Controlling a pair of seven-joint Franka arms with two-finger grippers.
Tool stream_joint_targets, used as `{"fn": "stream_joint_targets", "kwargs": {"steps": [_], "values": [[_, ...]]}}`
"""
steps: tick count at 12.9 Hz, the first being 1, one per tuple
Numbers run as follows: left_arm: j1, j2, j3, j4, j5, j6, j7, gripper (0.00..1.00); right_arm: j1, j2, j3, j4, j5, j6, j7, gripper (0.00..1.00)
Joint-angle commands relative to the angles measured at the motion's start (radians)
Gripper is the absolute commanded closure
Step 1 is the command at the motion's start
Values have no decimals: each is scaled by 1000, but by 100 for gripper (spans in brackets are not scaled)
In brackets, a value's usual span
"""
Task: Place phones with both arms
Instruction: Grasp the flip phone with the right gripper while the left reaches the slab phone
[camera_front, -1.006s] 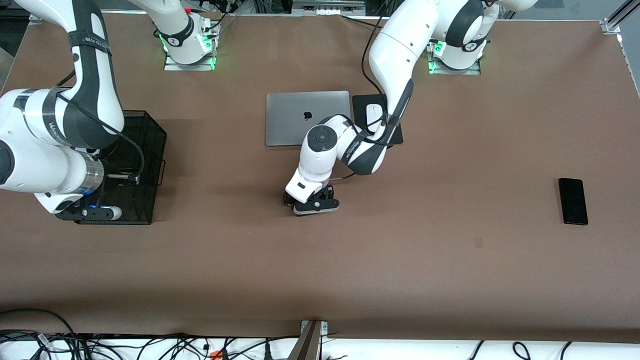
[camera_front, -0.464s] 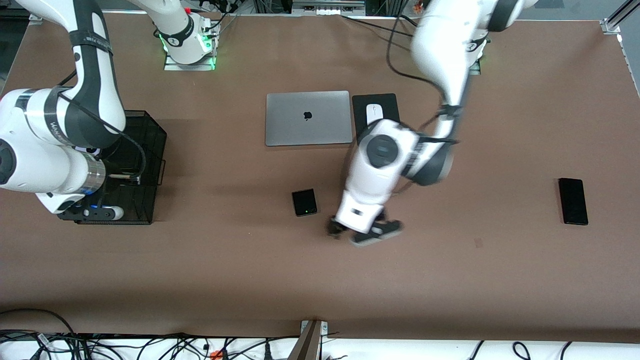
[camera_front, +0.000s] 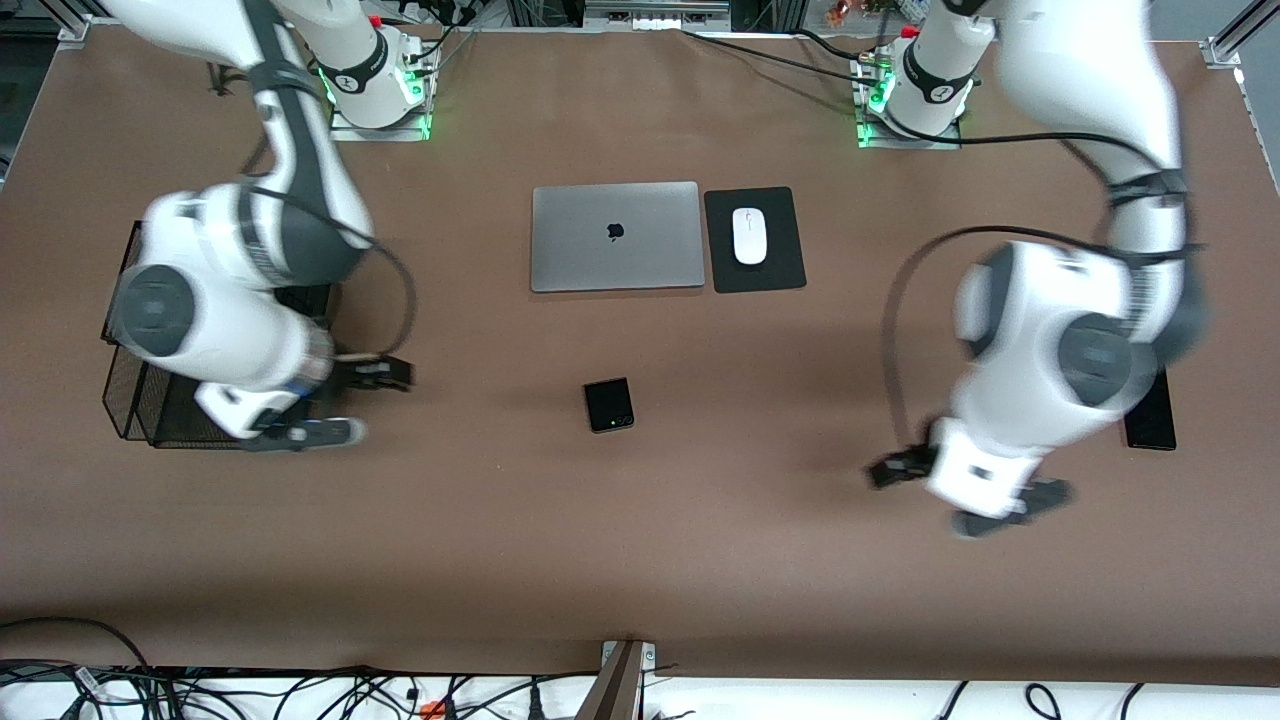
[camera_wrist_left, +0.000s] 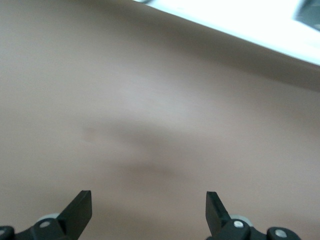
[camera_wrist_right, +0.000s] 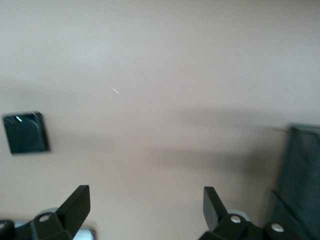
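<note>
The small squarish black phone lies flat on the table's middle, nearer to the front camera than the laptop. It also shows in the right wrist view. The long black slab lies at the left arm's end of the table, partly hidden by the left arm. The white-lilac phone is hidden. My left gripper is open and empty over bare table beside the slab; in the left wrist view the table and its edge show, with a bright white area beyond. My right gripper is open and empty over the table at the basket's edge, seen too in the right wrist view.
A black mesh basket stands at the right arm's end, partly under the right arm, and shows in the right wrist view. A grey laptop and a white mouse on a black pad lie toward the bases.
My left gripper left the small black phone on the table and swung toward the left arm's end, beside the slab. My right gripper moved from over the basket toward the table's middle.
</note>
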Motion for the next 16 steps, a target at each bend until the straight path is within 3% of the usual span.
{"fn": "stream_joint_targets", "kwargs": {"steps": [1, 4, 9, 13, 16], "values": [[144, -60, -21, -90, -18, -32, 267, 0, 74, 127, 21, 96, 8, 100, 83, 0], [313, -78, -20, -140, -18, -26, 542, 0, 126, 279, 53, 228, 8, 159, 218, 0], [537, -7, -21, -157, -18, 16, 892, 0, 229, 404, 65, 230, -7, 322, 302, 0], [603, 69, -21, -171, 34, 139, 960, 0, 264, 441, 67, 228, -4, 364, 313, 0], [608, 96, -24, -283, 45, 273, 962, 0, 284, 456, 67, 228, -6, 370, 327, 0]]}}
